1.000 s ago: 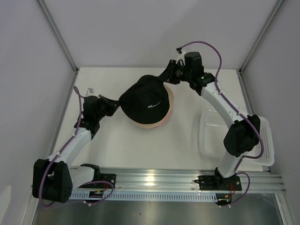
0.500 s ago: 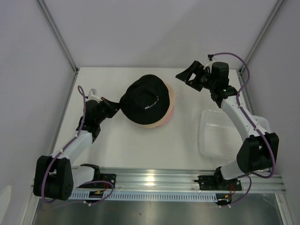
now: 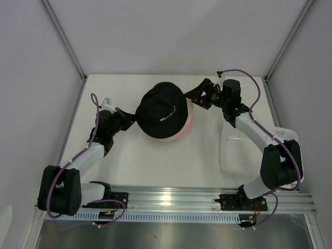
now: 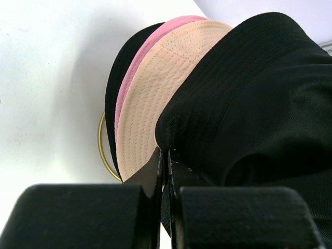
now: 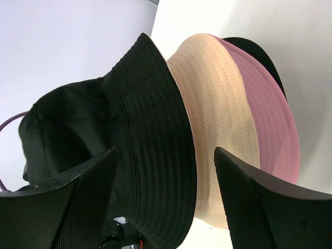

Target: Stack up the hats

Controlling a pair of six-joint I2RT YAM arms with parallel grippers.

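Note:
A stack of hats sits mid-table. The top black hat point(image 3: 162, 110) lies tilted over a beige hat point(image 3: 167, 136), a pink hat point(image 3: 190, 123) and another black hat point(image 4: 115, 83) lower down. My left gripper point(image 3: 133, 118) is shut on the top black hat's brim point(image 4: 176, 129) at its left edge. My right gripper point(image 3: 193, 96) is open, its fingers point(image 5: 78, 202) spread beside the stack's right side, the brims of the black hat point(image 5: 155, 155) and beige hat point(image 5: 218, 129) between them, untouched.
A gold wire-ring stand point(image 4: 102, 150) shows under the stack. A white mesh basket point(image 3: 239, 150) lies at the right, under the right arm. Grey walls close in the back and sides.
My right gripper has swung out to the right and come back down-left to the stack's right edge, open. The left gripper keeps its hold on the black brim, which shifted slightly right.

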